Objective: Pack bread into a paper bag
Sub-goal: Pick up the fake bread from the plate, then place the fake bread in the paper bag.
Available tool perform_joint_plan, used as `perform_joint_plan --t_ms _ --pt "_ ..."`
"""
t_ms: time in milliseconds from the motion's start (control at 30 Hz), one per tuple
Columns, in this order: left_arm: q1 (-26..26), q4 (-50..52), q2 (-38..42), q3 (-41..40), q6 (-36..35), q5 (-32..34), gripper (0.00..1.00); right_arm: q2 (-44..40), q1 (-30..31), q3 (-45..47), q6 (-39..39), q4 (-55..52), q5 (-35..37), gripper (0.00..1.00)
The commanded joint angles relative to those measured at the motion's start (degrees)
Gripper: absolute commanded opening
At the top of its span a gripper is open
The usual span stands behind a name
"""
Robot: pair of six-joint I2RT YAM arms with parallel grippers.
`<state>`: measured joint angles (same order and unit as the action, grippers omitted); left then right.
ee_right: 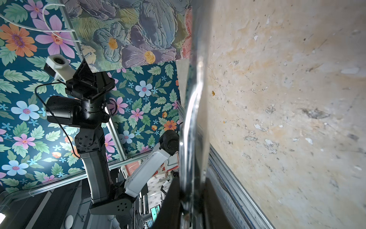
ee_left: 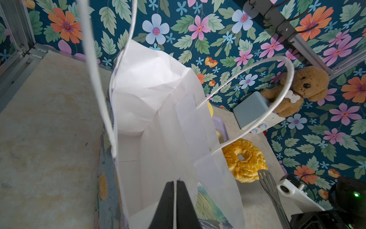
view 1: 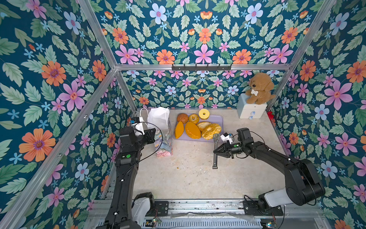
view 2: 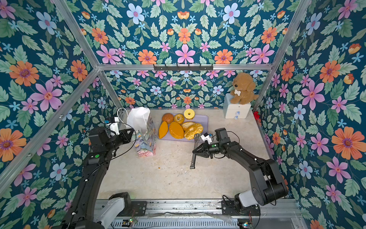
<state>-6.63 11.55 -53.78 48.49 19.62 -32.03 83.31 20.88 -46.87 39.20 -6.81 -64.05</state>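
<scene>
My left gripper [ee_left: 175, 181] is pinched shut on the bag [ee_left: 150, 89] rim to steady its open mouth. My right gripper [view 1: 216, 151] clamps the tongs [view 1: 215, 138] mid-handle, tips facing the bread [view 1: 211, 130].

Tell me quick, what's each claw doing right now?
Left gripper: closed, pinching the rim of the bag.
Right gripper: closed, holding the tongs.

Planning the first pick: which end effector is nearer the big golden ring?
Right. The right end effector, shut on tongs, sits just short of the big golden ring; the left end effector pinches the paper bag rim, farther off.
</scene>
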Motion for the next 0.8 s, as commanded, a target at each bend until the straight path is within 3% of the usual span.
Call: perform_joint_plan --t_ms 0,333,767 --pt "0.1 -0.6 0.1 -0.1 -0.1 -0.8 0.11 -1.6 0.1 -1.9 -2.2 -3.7 0.3 0.05" --pt "0.1 -3.3 -0.2 -0.6 1.9 -2.4 0.11 -4.2 2.7 -17.7 -3.4 -17.8 3.7 0.05" --pt "2.1 -6.0 -0.4 -1.9 5.1 -4.3 0.05 6.8 11.5 -46.6 -4.4 -28.7 11.0 0.05"
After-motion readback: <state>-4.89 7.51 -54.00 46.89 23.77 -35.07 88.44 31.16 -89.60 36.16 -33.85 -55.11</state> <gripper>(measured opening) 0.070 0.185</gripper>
